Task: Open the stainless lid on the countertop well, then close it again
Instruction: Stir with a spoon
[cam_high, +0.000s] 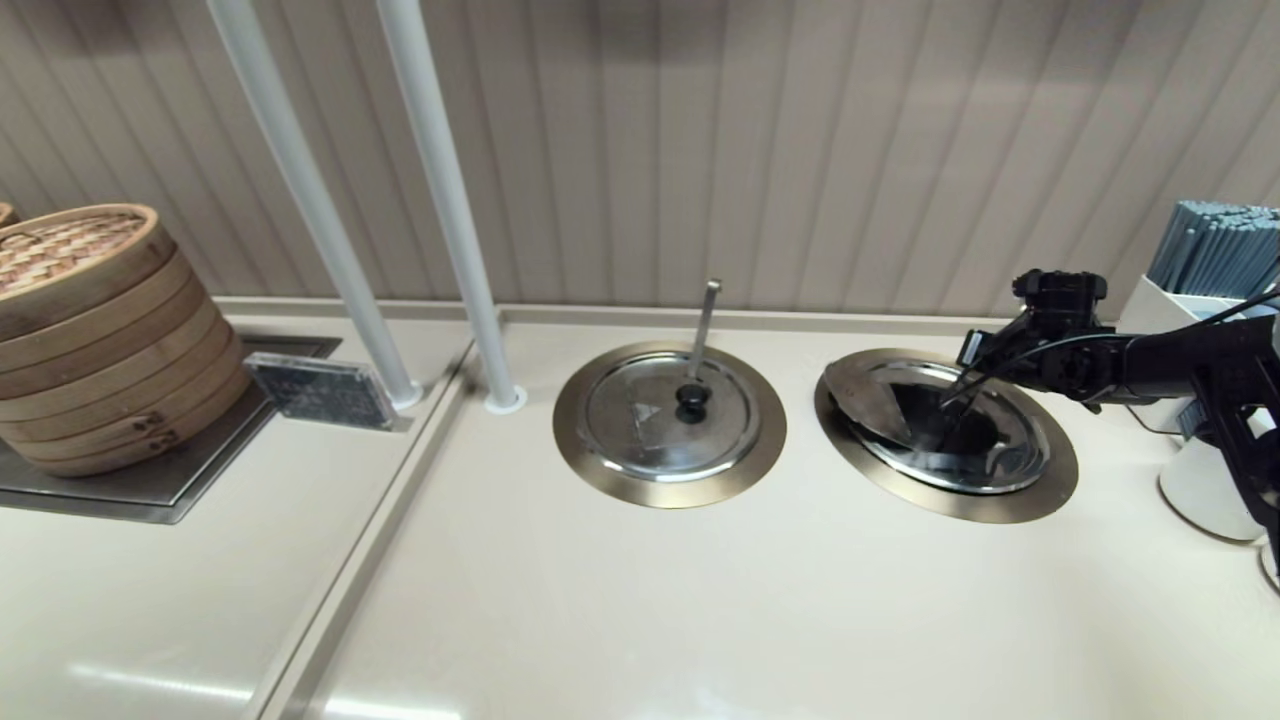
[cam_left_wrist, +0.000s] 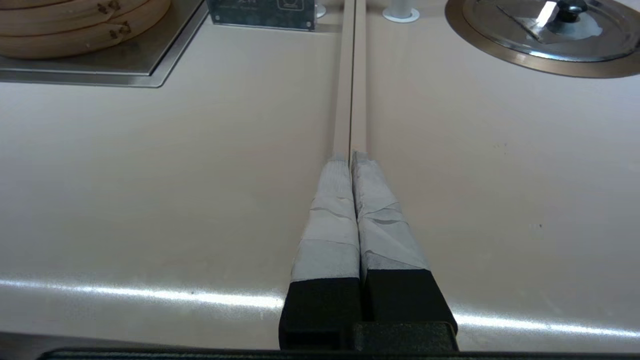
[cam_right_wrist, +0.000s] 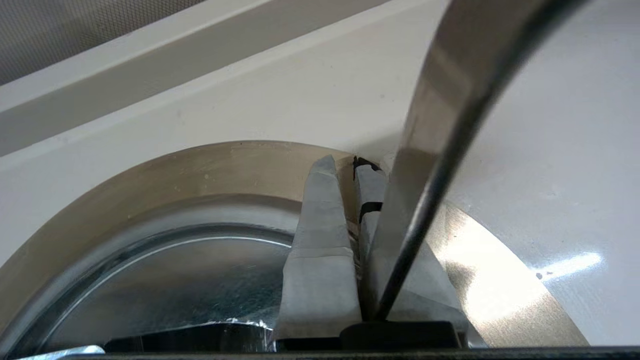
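Observation:
The stainless lid (cam_high: 880, 400) covers the countertop well (cam_high: 1045, 490) at the right; its left part looks tilted up over the brass ring, with large dark triangular reflections. My right gripper (cam_high: 948, 400) reaches in from the right over the lid's middle. In the right wrist view its taped fingers (cam_right_wrist: 320, 240) are pressed nearly together above the brass ring (cam_right_wrist: 200, 170) and lid (cam_right_wrist: 200, 280). The right gripper (cam_right_wrist: 350, 167) looks shut over the lid; the black knob is hidden. A broad steel strip (cam_right_wrist: 440, 100) crosses in front of one finger. My left gripper (cam_left_wrist: 351, 156) is parked, shut, over bare counter.
A second lidded well (cam_high: 670, 415) with a thin upright ladle handle (cam_high: 706, 320) sits to the left. Two white poles (cam_high: 450, 200) rise behind it. Stacked bamboo steamers (cam_high: 100, 330) stand far left, and a chopstick holder (cam_high: 1210, 250) and white cup (cam_high: 1205, 490) far right.

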